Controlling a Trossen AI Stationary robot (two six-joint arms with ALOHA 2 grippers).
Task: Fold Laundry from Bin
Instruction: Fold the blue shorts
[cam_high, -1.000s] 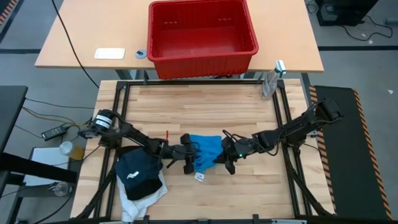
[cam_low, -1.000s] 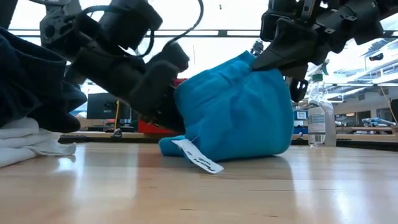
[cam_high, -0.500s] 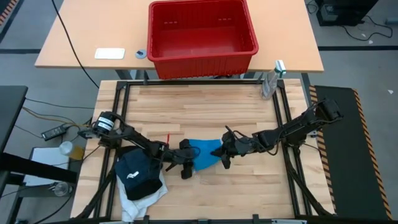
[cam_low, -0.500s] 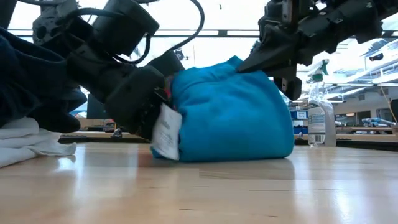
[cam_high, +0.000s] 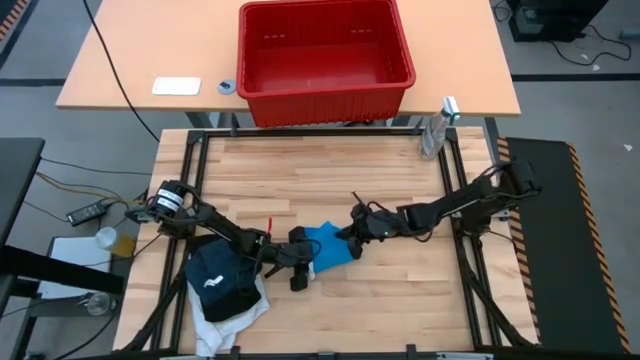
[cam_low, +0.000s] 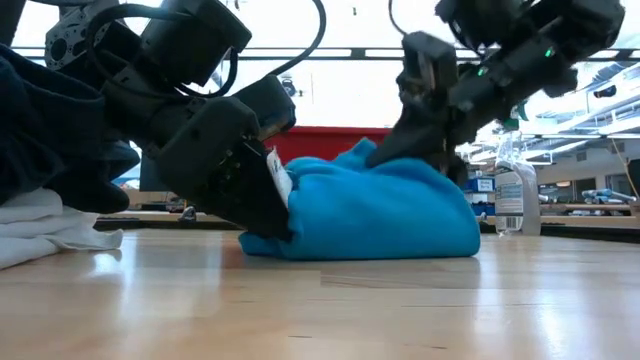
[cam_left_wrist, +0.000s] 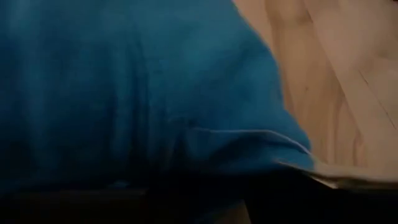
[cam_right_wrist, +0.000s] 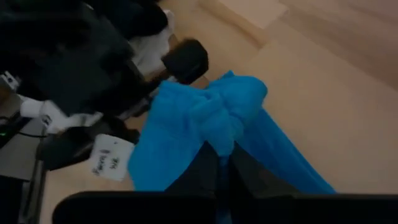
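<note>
We pinch the bright blue garment (cam_high: 327, 246) mid-table with both: left gripper (cam_high: 300, 262) clamps one edge, right gripper (cam_high: 352, 240) nips the other, likely to fold it; bin (cam_high: 325, 55) sits far behind.

The small garment (cam_high: 329, 246) is laid on the near middle of the slatted table (cam_high: 320, 180), between the left gripper (cam_high: 303, 262) on its left and the right gripper (cam_high: 352, 240) on its right. A pile of laundry (cam_high: 226, 287) is placed at the table's near left corner, in front of the left arm. The bin (cam_high: 325, 58) is set on a second table (cam_high: 130, 70) behind, and a bottle (cam_high: 433, 135) is stood at the far right corner.
</note>
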